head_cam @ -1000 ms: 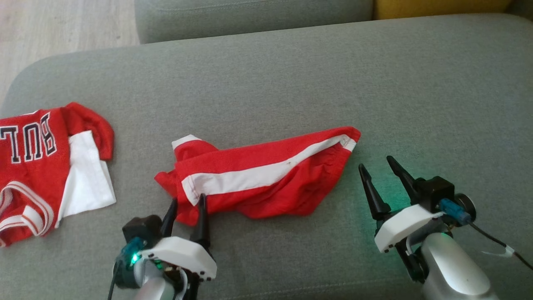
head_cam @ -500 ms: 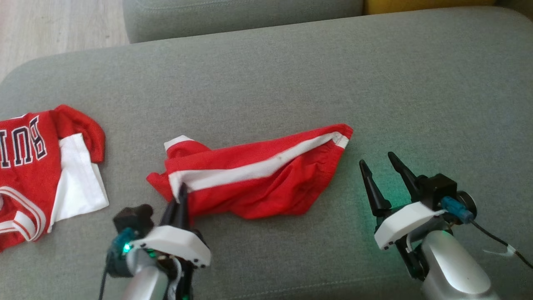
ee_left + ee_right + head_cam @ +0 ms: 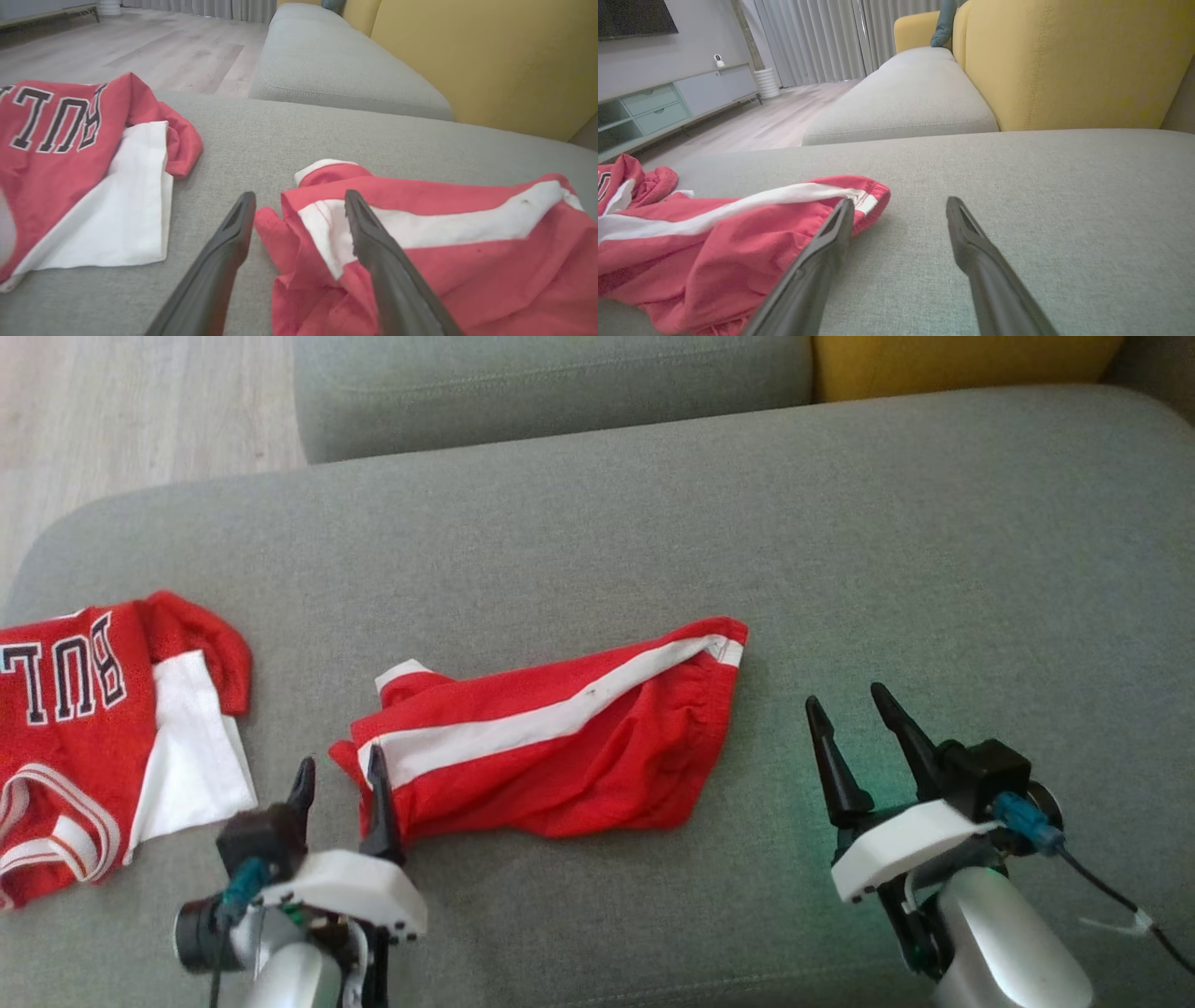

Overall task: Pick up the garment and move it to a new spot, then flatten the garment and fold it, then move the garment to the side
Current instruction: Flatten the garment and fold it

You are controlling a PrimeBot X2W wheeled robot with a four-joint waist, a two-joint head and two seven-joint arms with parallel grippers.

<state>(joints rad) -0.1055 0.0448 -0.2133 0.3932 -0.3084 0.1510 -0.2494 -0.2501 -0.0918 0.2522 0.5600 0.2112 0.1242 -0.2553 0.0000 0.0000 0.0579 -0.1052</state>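
Nearest us, our left gripper (image 3: 339, 775) stands spread at the left corner of the red shorts (image 3: 560, 747), gripping nothing. Our right gripper (image 3: 848, 728) hangs open just off their right end. The shorts lie rumpled on the grey cushion (image 3: 597, 523). We judge flattening is in hand: next, pinch both ends and pull them apart.
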